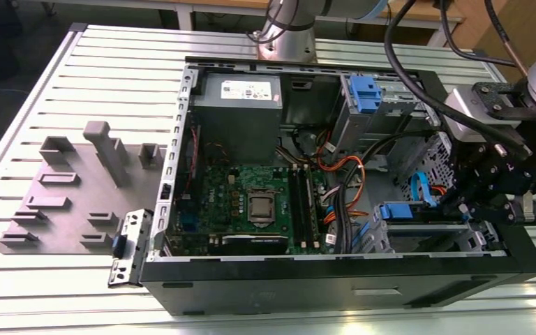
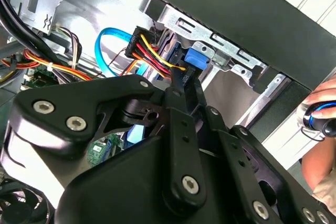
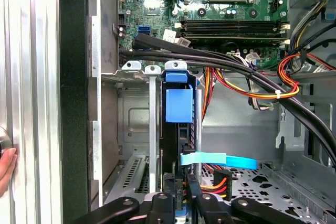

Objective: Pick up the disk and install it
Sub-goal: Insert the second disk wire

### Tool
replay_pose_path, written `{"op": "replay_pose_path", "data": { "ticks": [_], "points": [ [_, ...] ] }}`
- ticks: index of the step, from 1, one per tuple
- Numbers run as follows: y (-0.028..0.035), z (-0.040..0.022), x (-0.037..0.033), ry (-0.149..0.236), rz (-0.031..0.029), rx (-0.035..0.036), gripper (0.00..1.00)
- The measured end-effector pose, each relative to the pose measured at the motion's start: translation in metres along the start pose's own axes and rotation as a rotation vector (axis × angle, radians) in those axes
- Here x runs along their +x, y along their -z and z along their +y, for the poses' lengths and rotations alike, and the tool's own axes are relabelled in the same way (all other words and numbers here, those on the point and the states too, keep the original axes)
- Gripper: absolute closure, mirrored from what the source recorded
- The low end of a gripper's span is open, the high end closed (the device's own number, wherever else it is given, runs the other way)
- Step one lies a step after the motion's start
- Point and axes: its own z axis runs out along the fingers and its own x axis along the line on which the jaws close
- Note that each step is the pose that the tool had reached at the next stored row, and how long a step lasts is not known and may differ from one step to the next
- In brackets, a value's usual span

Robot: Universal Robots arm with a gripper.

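Observation:
The disk [image 3: 177, 106] stands on edge in a slot of the metal drive cage [image 3: 131, 124], inside the open computer case [image 1: 343, 279]. Its blue carrier tab [image 1: 396, 211] points toward the motherboard. In the second wrist view a different blue piece [image 2: 198, 57] sits by the cage rail. My gripper [image 3: 178, 200] is at the disk's far end with a black finger [image 3: 193, 195] on each side of its edge, shut on it. The gripper [image 1: 459, 206] reaches into the case from the exterior view's right. A blue flat cable [image 3: 218, 160] and a power plug [image 3: 220, 180] lie beside that end.
Thick black and orange-yellow cables [image 3: 247, 72] cross between the cage and the motherboard [image 1: 249, 202]. A second blue carrier [image 1: 366, 94] sits in the upper bay beside the grey power supply [image 1: 238, 94]. A grey fixture plate [image 1: 63, 202] lies outside the case. A person's hand [image 2: 320, 114] is close by.

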Motion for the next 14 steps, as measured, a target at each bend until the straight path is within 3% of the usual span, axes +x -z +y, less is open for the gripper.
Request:
{"op": "replay_pose_path", "data": {
  "ticks": [14],
  "points": [
    [-0.0002, -0.0035, -0.0001, 0.000, 0.0002, 0.0000, 0.76]
  ]
}}
